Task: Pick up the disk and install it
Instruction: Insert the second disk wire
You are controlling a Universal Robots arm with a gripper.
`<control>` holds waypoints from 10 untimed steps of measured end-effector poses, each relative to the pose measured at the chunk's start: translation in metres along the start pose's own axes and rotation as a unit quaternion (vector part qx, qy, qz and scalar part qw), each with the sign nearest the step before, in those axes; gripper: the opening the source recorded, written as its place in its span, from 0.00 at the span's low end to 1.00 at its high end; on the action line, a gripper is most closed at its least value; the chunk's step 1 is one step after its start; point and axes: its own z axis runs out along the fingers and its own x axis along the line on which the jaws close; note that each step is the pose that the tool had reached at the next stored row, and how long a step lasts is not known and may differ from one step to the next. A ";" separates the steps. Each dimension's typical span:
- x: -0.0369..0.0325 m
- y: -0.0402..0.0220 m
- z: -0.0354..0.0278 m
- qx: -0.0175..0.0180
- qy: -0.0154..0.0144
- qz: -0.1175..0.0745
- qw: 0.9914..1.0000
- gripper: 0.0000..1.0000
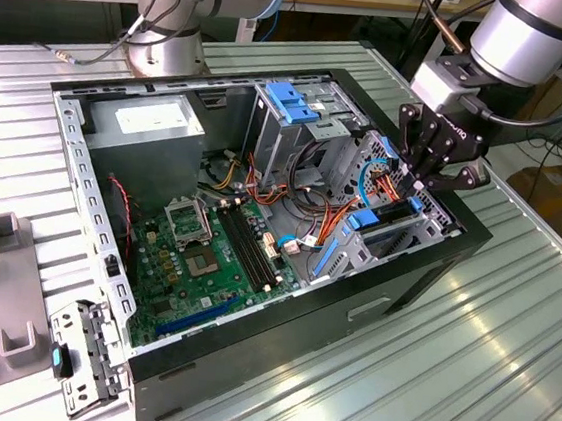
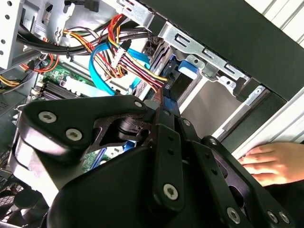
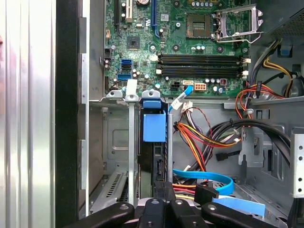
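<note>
The gripper (image 1: 416, 190) hangs over the open computer case (image 1: 275, 366) at its 3 o'clock edge, fingers pinched together near the disk (image 3: 154, 159) standing edge-up in the drive bay (image 3: 121, 156).

My arm (image 1: 541, 32): silver-grey tubular links, grey joint caps, a blue ring at one joint. Black cable looped beside the wrist. Pale grey block above my gripper (image 1: 436, 172). Gripper: matte black, flat linkage bars pinned with round silver screw heads, seen in the second wrist view. Base column (image 1: 167, 53): polished silver, grey cables trailing.
</note>
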 end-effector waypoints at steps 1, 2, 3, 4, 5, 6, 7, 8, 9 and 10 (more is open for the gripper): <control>0.0000 0.0001 0.0000 0.000 0.000 0.000 1.000 0.11; 0.0000 0.0001 0.0000 0.000 0.000 0.000 1.000 0.11; 0.0000 0.0001 0.0000 0.000 0.000 0.000 1.000 0.11; 0.0000 0.0006 0.0001 0.000 0.000 0.000 1.000 0.11; 0.0000 0.0011 0.0001 0.000 0.000 0.000 1.000 0.11; 0.0000 0.0025 0.0001 0.000 0.000 0.000 1.000 0.11; -0.0001 0.0039 0.0001 0.000 0.000 0.000 1.000 0.11; -0.0001 0.0053 0.0000 0.000 0.000 0.000 1.000 0.11; 0.0000 0.0067 0.0001 0.000 0.000 0.000 1.000 0.11; 0.0000 0.0067 -0.0013 0.000 0.000 0.000 1.000 0.11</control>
